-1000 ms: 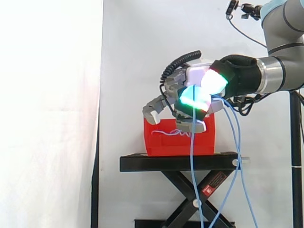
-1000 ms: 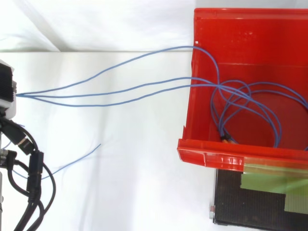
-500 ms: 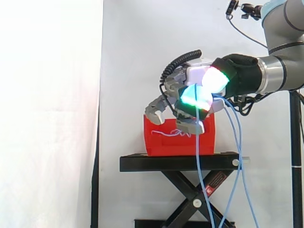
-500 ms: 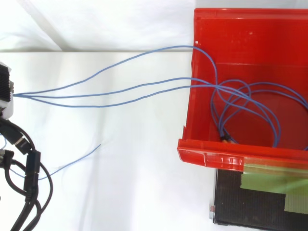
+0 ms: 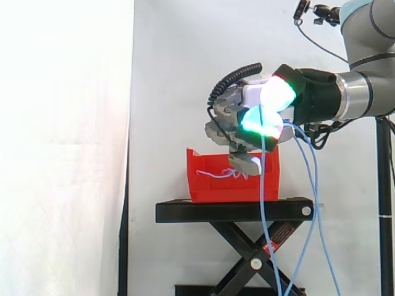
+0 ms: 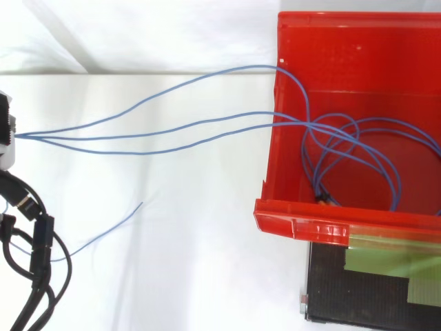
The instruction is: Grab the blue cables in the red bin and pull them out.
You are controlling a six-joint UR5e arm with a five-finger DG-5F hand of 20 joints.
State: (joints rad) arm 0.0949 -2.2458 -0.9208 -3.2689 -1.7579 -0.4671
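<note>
Left of the red bin (image 6: 358, 48) in the top view, the hand (image 6: 4, 146) has slid a little further away than half a second ago. From it three strands of the blue cables (image 6: 313, 126) stretch across to the bin's left wall. Inside the bin the loops lie almost as they did, so I judge the pull to be under way but with much slack left to take up.

In the side view the hand (image 5: 237, 114) sits just above the bin (image 5: 216, 188), about as high as before. The finger that had reached out to the bin's left is now folded in with the rest. The fingers are only partly closed around the cables (image 5: 263, 185), which hang from the glowing pads down past the bin's front.

A loose cable end (image 6: 117, 224) lies on the white sheet (image 6: 179, 276) well left of the bin. The bin rests on a black stand (image 5: 228, 211), with a white curtain (image 5: 68, 154) behind
</note>
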